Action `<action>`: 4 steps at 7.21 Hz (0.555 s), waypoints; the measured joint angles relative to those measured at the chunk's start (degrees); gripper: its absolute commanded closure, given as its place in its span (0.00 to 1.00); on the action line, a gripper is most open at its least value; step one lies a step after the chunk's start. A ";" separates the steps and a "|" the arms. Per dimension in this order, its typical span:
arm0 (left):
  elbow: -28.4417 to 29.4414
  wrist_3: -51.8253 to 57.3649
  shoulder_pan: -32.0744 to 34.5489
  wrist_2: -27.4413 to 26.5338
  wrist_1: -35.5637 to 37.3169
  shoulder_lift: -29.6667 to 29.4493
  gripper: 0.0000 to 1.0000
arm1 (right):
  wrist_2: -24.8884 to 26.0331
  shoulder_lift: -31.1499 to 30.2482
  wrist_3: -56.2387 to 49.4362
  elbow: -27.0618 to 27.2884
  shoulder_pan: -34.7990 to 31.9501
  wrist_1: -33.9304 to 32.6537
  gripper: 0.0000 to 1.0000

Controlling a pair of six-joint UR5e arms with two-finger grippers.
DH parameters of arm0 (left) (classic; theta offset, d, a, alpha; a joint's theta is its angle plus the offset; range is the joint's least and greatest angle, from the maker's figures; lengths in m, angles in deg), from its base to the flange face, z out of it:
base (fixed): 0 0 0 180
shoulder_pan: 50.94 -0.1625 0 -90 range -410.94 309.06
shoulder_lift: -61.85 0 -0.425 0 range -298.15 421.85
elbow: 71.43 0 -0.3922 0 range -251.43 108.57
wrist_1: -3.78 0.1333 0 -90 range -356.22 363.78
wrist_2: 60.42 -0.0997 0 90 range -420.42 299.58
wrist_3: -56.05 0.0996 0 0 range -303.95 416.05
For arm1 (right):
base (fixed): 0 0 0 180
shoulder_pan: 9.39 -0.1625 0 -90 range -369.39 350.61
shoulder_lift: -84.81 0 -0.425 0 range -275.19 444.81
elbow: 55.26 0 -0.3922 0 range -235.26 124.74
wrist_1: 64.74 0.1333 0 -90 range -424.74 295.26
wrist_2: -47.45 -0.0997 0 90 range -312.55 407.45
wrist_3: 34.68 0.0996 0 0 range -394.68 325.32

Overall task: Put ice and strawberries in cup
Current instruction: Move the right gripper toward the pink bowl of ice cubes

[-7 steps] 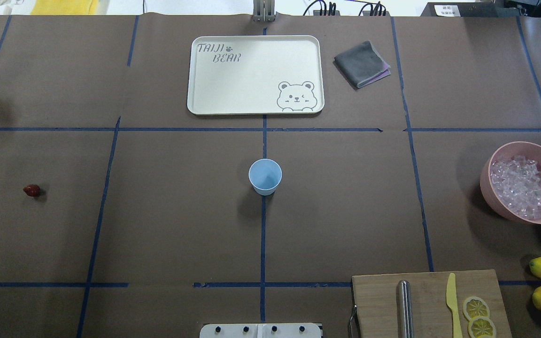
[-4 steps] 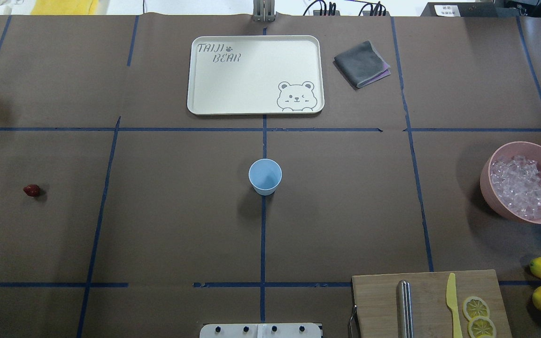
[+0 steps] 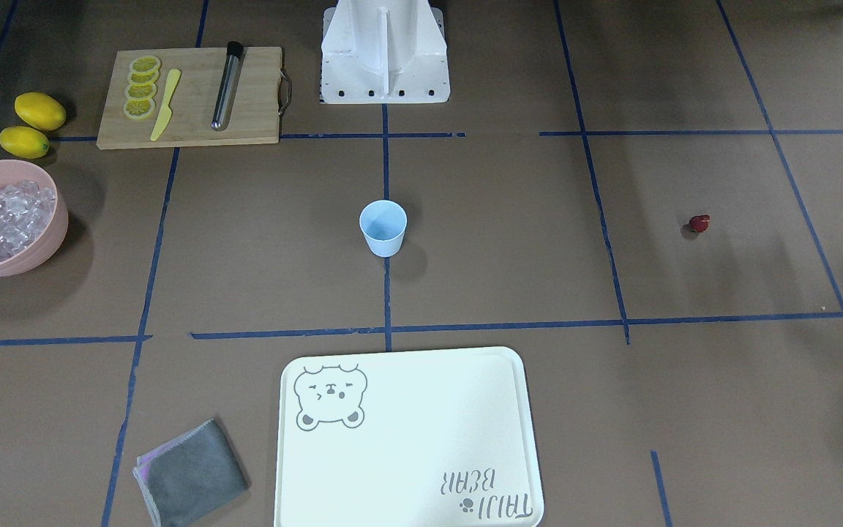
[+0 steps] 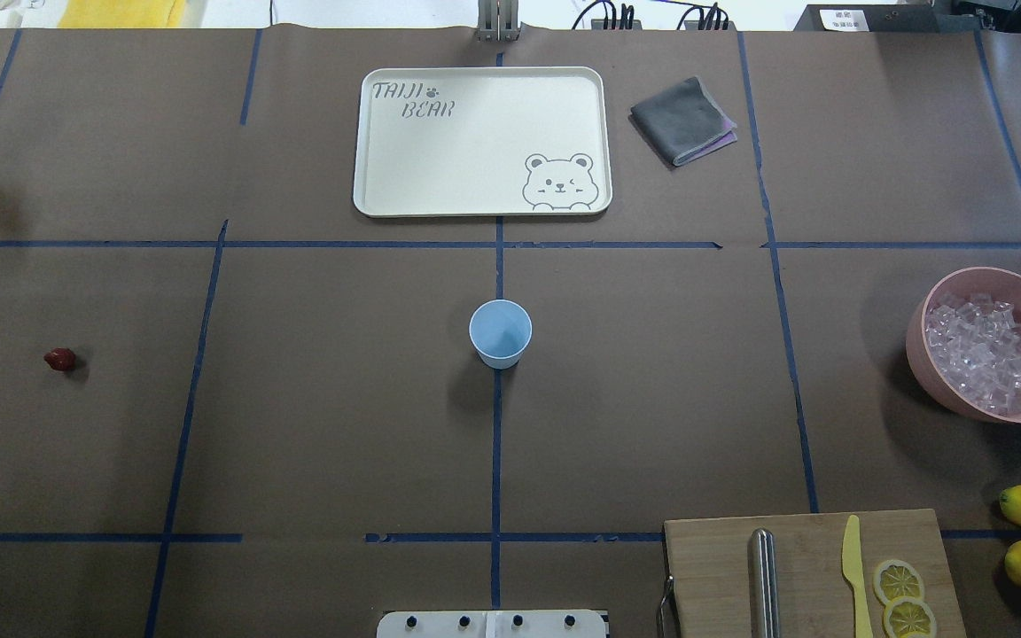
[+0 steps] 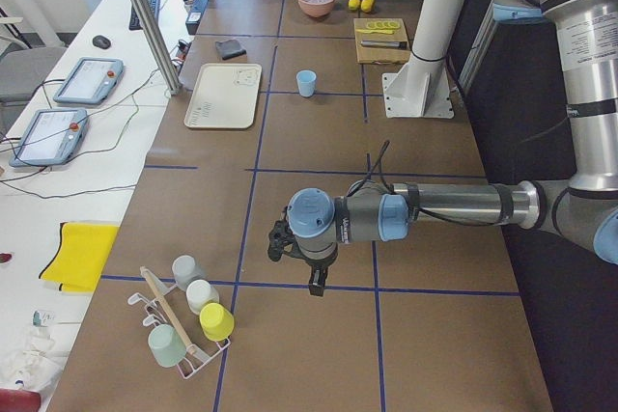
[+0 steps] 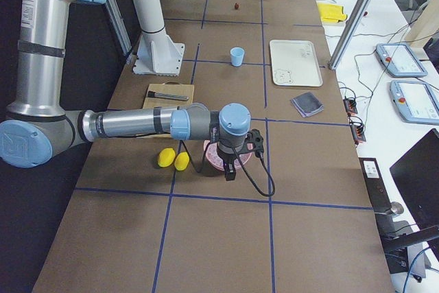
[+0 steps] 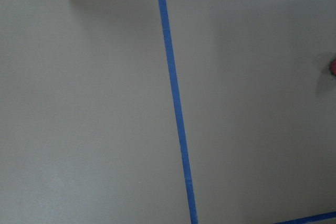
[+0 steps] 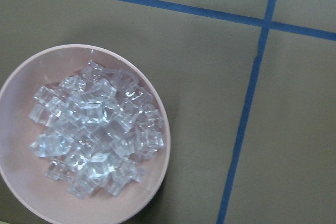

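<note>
You cannot tell how open the fingers of the left gripper [image 5: 315, 287] or right gripper [image 6: 230, 173] are. Slick ice cubes [image 8: 94, 135] may squirt out; a clipped cup [image 4: 500, 332] tips.

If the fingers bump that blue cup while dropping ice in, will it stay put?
Probably not. The cup looks empty, so it is likely light and would slide easily. It narrows toward its base, so a knock near the rim may tip it. Nothing stands against it on the table to brace it.
</note>
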 measured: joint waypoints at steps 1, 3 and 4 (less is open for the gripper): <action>0.01 -0.08 0.00 0.14 -0.01 0.00 0.00 | -0.03 0.00 7.16 2.08 2.78 0.00 0.02; 0.01 -0.12 0.00 0.21 -0.05 0.00 0.00 | 2.15 0.13 23.37 6.14 9.55 0.20 0.04; 0.00 -0.13 0.00 0.21 -0.05 0.00 0.00 | 3.47 0.07 29.69 7.43 11.89 1.47 0.07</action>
